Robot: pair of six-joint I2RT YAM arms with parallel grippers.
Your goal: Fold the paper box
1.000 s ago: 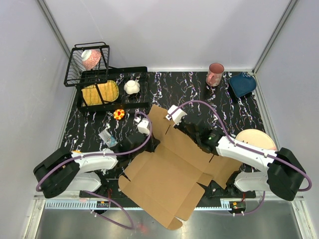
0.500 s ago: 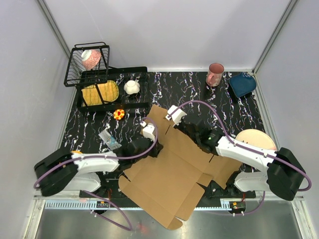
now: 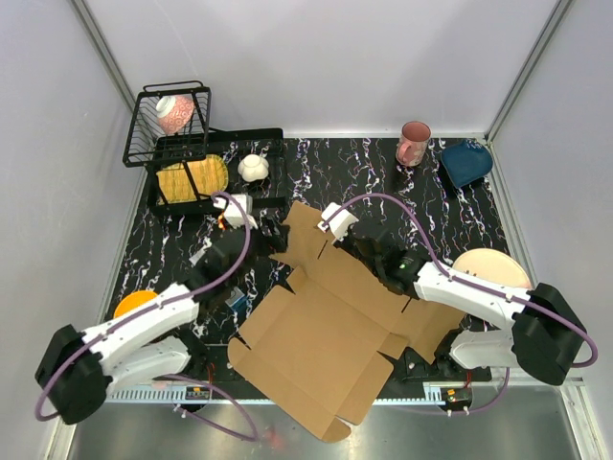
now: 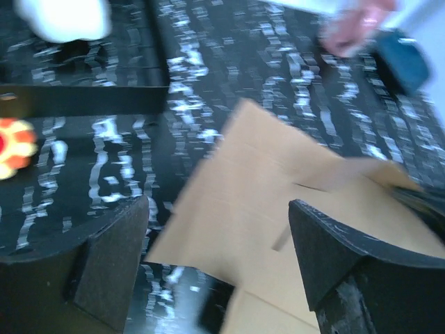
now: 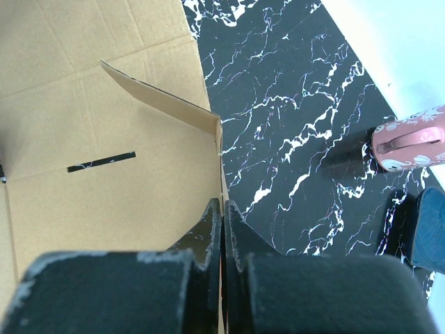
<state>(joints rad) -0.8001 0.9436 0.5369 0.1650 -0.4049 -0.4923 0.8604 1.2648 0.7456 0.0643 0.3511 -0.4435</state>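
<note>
**Table** (image 3: 374,177), black with white veining. It carries the paper box (image 3: 326,335), a brown die-cut sheet at the centre between the two arms, its far side held up off the table by the right tool. The sheet's near corner overhangs the table's front edge. Probable hazard: any pull toward the arm bases slides more of the sheet off the table, and the overhang may tip it down.

**Right tool** (image 5: 222,223), clenched. The sheet's far-right edge runs in between its fingertips, so it appears to pinch the cardboard there, and a short flap stands up just beyond it. Probable hazard: one thin pinch is the only hold on a large sheet. A lift or twist could make the cardboard pivot about that point, slip out, or crease away from its score lines.

**Left tool** (image 4: 217,236), released, its jaws wide apart and holding nothing. It hovers just beside the far-left flap. The left wrist view is blurred, so its height above the flap cannot be judged. Probable hazard: closing here may catch only the flap's corner and crumple it, or miss it altogether.

**Dish rack** (image 3: 268,144) and small orange toy (image 4: 10,145), both near the left wrist. Probable hazard: a sideways swing of that arm could strike either.

**Pink mug** (image 5: 407,142), well apart from the sheet. Low risk.
</note>
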